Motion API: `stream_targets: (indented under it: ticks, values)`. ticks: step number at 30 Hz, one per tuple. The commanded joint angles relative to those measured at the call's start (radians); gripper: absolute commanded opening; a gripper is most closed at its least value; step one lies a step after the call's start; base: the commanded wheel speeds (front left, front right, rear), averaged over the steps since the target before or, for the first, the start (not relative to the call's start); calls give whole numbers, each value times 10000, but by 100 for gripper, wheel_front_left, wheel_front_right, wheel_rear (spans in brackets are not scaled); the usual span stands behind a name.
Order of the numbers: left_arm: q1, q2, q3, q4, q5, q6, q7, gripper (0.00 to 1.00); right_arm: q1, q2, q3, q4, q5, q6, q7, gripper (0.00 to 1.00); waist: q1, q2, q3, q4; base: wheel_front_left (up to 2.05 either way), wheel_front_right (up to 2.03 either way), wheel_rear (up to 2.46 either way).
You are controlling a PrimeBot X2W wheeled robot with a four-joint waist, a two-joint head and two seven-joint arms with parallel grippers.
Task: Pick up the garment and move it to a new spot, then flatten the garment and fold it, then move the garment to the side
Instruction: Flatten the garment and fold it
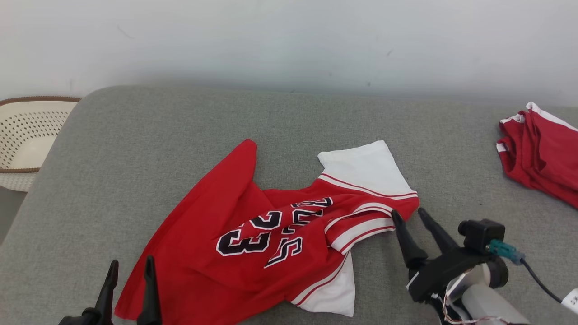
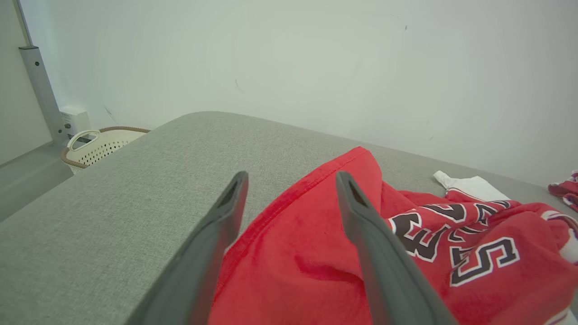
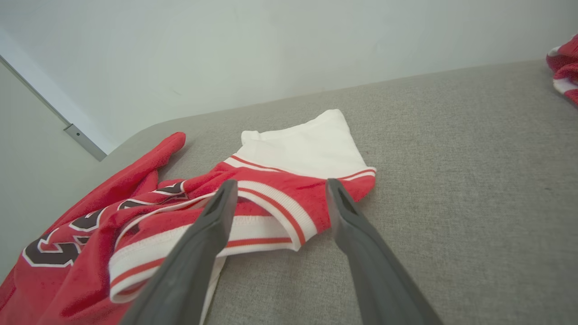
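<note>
Head cam high, looks down over left end effector (image 1: 131, 260) and right end effector (image 1: 408, 211); wrist cams low, just behind theirs, facing wall (image 1: 289, 40). All share jersey (image 1: 216, 203).

The crumpled red knit jersey (image 1: 194, 216) carries a black 23 outlined in white, with more black-and-white lettering beside it; its white panels are edged in red-and-white stripes. The grey woven fabric-covered table top is plain, faintly flecked. The bunched red cloth garment (image 1: 542, 158) has white trim. The perforated plastic basket (image 1: 27, 131) is cream with a brown rim. The left gripper (image 1: 132, 261) and right gripper (image 1: 407, 210) are both black.
</note>
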Motion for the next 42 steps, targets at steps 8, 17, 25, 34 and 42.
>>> stream_targets:
  ticks: [8, 17, 25, 34, 42]
  values:
    - [-59, 7, -39, 27, -120, -1, -33, 100, 856, 331, 41, -867, 17, -2, 395, 100, 1, -1, 164, 31, 0, 0, 0]
    - [-82, 6, -48, 21, -106, -1, -32, 100, 366, 437, -565, -262, -1314, -2, 224, 100, 1, -1, 249, 190, 0, 0, 0]
    - [-195, 5, -116, 1, -131, 13, -33, 100, -304, 291, -769, 749, -2613, -2, 588, 100, 1, -1, 398, 312, 0, 0, 0]
    - [-306, 6, -108, -64, -177, 79, -32, 100, -921, 480, -893, 2213, -3204, -2, 566, 58, 1, -1, 643, 404, 0, 0, 0]
    - [-367, 6, -175, -43, -188, 81, -33, 100, -1373, 640, -856, 2605, -3043, -2, 179, 0, 1, -1, 678, 448, 0, 0, 0]
